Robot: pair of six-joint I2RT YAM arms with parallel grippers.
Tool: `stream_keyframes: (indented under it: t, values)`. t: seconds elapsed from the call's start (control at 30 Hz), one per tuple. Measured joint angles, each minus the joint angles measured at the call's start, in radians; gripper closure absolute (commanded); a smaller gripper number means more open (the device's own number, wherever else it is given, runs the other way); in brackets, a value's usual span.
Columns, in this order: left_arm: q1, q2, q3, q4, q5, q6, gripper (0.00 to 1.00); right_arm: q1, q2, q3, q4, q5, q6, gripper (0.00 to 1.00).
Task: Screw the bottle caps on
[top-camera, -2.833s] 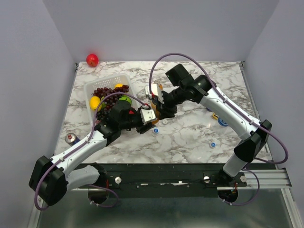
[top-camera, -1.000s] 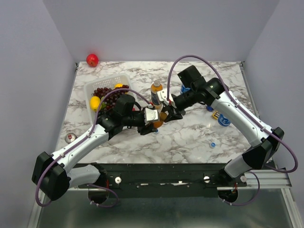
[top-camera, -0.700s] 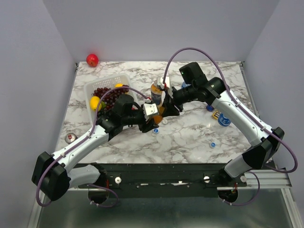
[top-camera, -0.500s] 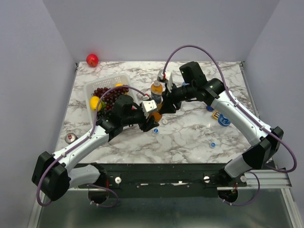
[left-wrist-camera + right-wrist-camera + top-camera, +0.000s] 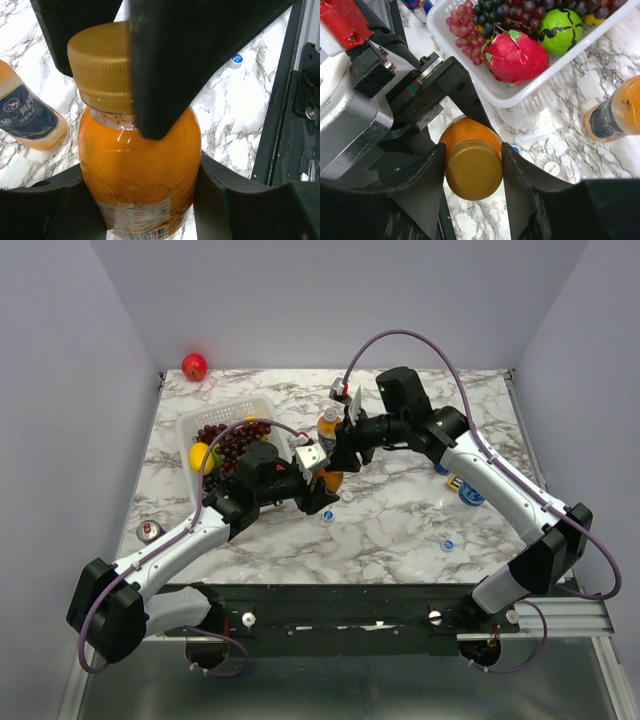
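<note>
As left pincer (image 5: 145, 202) holds bottle (image 5: 140, 160), right pincer (image 5: 473, 167) flanks cap (image 5: 472, 172).

The arms' meeting point has barely moved. The left gripper (image 5: 140, 200), clamped on the small orange bottle (image 5: 135, 165), has kept it in about the same place. The right gripper (image 5: 473, 170), its jaws at the orange cap (image 5: 472, 172), has stayed close to it. Its wrist has turned, so the pale camera block now juts toward the far side. The taller orange bottle was half hidden behind that wrist at first and now shows its cap and shoulder. The right arm's elbow has swung out toward the right edge of the desk (image 5: 400, 525). Its purple cable (image 5: 400, 336) arches higher.
</note>
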Motion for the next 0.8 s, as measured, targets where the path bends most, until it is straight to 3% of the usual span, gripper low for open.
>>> stream_keyframes:
  t: [0.13, 0.17, 0.23, 0.27, 0.43, 0.8]
  values:
    - [0.002, -0.004, -0.011, 0.009, -0.001, -0.009, 0.99, -0.006, 0.012, 0.000, 0.008, -0.011, 0.010, 0.70]
    - [0.003, -0.004, -0.011, 0.010, -0.001, -0.011, 0.70, -0.006, 0.013, 0.000, 0.008, -0.013, 0.010, 0.72]
    - [0.004, -0.004, -0.012, 0.013, -0.002, -0.023, 0.48, -0.010, 0.014, 0.001, 0.008, -0.016, 0.003, 0.75]
    - [0.003, -0.003, -0.012, 0.015, -0.004, -0.026, 0.02, -0.012, 0.014, 0.004, 0.005, -0.017, -0.005, 0.75]
    - [0.007, -0.011, -0.018, 0.037, -0.052, -0.045, 0.01, -0.066, 0.016, 0.081, -0.096, -0.022, -0.106, 0.77]
    - [0.035, -0.035, -0.046, 0.027, -0.065, -0.014, 0.01, -0.378, -0.063, 0.314, -0.448, 0.033, -0.337, 0.79]
